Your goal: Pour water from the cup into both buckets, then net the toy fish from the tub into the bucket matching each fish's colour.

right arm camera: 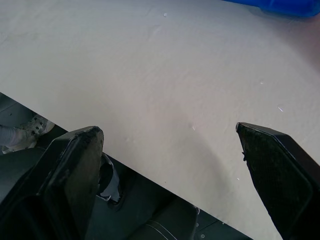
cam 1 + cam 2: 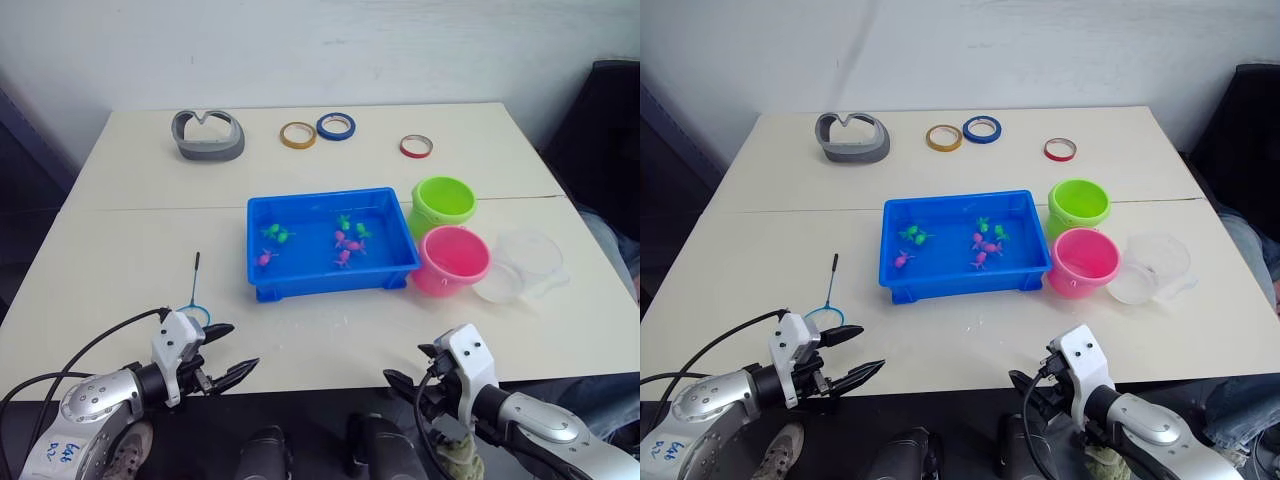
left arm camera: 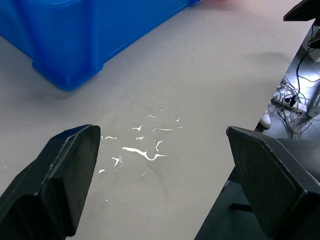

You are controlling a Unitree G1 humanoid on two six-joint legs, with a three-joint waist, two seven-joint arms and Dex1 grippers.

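Clear plastic cup (image 2: 525, 262) stands upright, mouth facing up, just right of the pink bucket (image 2: 452, 260) and near the green bucket (image 2: 442, 203). Pouring seems not yet begun; next, the right gripper (image 2: 415, 366), jaws spread, must reach it. Left gripper (image 2: 227, 353) is also spread, empty.

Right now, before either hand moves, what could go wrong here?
The cup is thin, clear plastic crowded against the pink bucket; the right hand could crush it or knock the bucket. The net lies flat by the left hand, hard to pinch. The green bucket sits behind the pink one, so pouring may spill.
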